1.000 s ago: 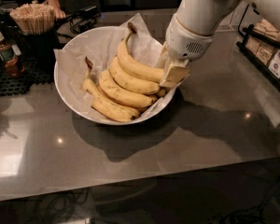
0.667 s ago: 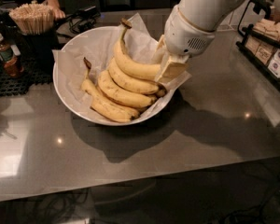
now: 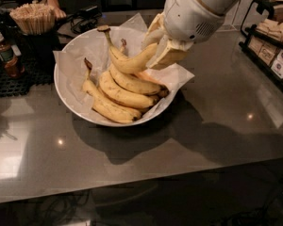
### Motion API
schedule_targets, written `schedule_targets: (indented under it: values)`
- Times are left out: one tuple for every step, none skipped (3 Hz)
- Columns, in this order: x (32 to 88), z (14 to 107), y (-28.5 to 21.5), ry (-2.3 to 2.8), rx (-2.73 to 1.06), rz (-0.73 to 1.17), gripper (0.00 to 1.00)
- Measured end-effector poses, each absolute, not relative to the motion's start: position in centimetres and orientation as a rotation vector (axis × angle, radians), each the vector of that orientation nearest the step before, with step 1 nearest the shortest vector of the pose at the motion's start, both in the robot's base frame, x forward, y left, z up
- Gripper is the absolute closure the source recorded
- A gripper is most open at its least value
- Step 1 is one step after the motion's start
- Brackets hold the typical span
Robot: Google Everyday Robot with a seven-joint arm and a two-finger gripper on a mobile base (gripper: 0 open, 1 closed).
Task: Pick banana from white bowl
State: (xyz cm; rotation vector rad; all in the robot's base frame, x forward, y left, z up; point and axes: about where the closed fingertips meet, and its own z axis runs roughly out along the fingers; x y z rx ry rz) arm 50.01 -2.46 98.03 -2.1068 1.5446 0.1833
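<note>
My gripper (image 3: 160,51) hangs over the right side of the white bowl (image 3: 68,95) and is shut on the banana (image 3: 127,60). This banana is long and strongly curved, with a long stem ending in a dark tip at the upper left. It is lifted clear above the other bananas (image 3: 120,95), which lie in the paper-lined bowl. Its blossom end is hidden between the fingers.
A cup of wooden stir sticks (image 3: 33,18) and a small brown bottle (image 3: 4,53) stand at the back left on a black mat. A rack with packets (image 3: 273,46) stands at the right. A person's arm (image 3: 54,1) is at the back.
The gripper has risen and moved back with the banana, lifting it off the pile; its stem now points up and left above the bowl.
</note>
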Motion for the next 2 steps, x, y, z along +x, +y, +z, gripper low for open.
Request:
schedule_targets:
  values:
    - [48.9, 100.2, -2.8, 1.463, -2.061, 0.178, 1.0]
    - [47.7, 101.9, -3.8, 1.413, -2.003, 0.165, 1.0]
